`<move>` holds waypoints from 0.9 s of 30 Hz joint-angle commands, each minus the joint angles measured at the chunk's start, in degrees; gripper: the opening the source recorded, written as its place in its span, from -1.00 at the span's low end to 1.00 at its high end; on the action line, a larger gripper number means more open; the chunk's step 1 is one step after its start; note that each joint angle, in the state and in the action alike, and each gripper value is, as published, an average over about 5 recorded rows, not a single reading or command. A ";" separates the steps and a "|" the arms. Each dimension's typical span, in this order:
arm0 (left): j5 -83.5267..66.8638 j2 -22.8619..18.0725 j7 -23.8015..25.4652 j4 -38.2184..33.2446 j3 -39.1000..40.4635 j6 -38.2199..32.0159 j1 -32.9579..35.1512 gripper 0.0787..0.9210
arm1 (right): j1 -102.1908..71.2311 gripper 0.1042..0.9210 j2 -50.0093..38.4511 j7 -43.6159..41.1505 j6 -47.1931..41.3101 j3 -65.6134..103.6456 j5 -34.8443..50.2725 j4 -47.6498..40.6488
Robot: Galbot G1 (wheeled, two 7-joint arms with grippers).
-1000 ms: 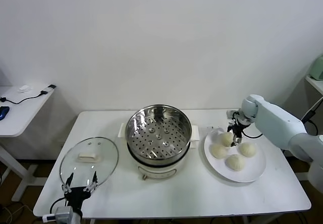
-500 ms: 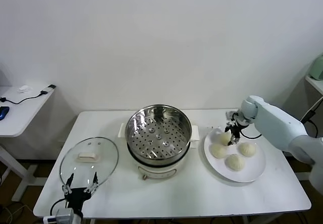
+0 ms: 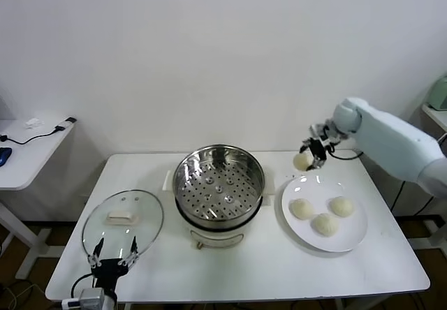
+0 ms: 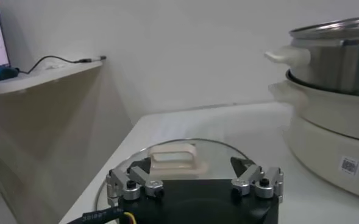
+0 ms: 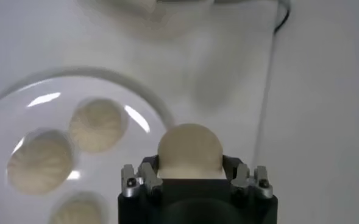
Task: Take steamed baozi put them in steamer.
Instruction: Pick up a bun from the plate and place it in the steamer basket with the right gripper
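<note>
My right gripper (image 3: 308, 157) is shut on one steamed baozi (image 3: 302, 161), a smooth cream bun held in the air above the far left edge of the white plate (image 3: 318, 185). The right wrist view shows the bun (image 5: 189, 148) wedged between the two fingers of the right gripper (image 5: 189, 166). Three more baozi (image 3: 302, 209) (image 3: 325, 224) (image 3: 341, 206) lie on the plate. The steamer (image 3: 219, 188), a shiny steel pot with a bare perforated tray, stands at the table's centre, left of the held bun. My left gripper (image 3: 110, 254) is parked open at the front left edge.
A round glass lid (image 3: 123, 219) with a white handle lies flat left of the steamer, just beyond the left gripper (image 4: 188, 165). A low side table (image 3: 28, 149) with a cable stands further left. The steamer's white base (image 4: 331, 146) rises close by in the left wrist view.
The right gripper closed on the far left baozi on the plate, then lifted it up and slightly toward the steamer. The left arm stayed still.
</note>
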 commanded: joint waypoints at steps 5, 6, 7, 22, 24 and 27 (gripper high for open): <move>0.49 0.24 0.11 0.23 0.29 0.40 -0.30 0.77 | 13.22 0.43 14.26 1.90 14.50 -12.02 5.22 17.73; 0.57 0.26 0.10 0.24 0.37 0.48 -0.31 0.77 | 12.18 0.43 15.57 2.38 16.22 -12.68 3.97 17.09; 0.63 0.28 0.10 0.25 0.45 0.56 -0.30 0.77 | 11.05 0.43 16.67 2.62 18.13 -13.12 2.30 15.83; 2.36 0.02 -0.21 0.56 1.21 0.02 0.73 0.77 | -5.01 0.43 24.25 7.76 28.86 -8.20 -21.83 -7.79; 2.49 -0.13 -0.25 0.56 1.36 0.02 0.73 0.77 | -5.81 0.43 25.14 8.67 29.17 -6.99 -22.38 -10.42; 2.60 -0.31 -0.28 0.56 1.51 0.03 0.68 0.77 | -6.63 0.43 26.49 9.81 29.92 -5.60 -23.11 -14.01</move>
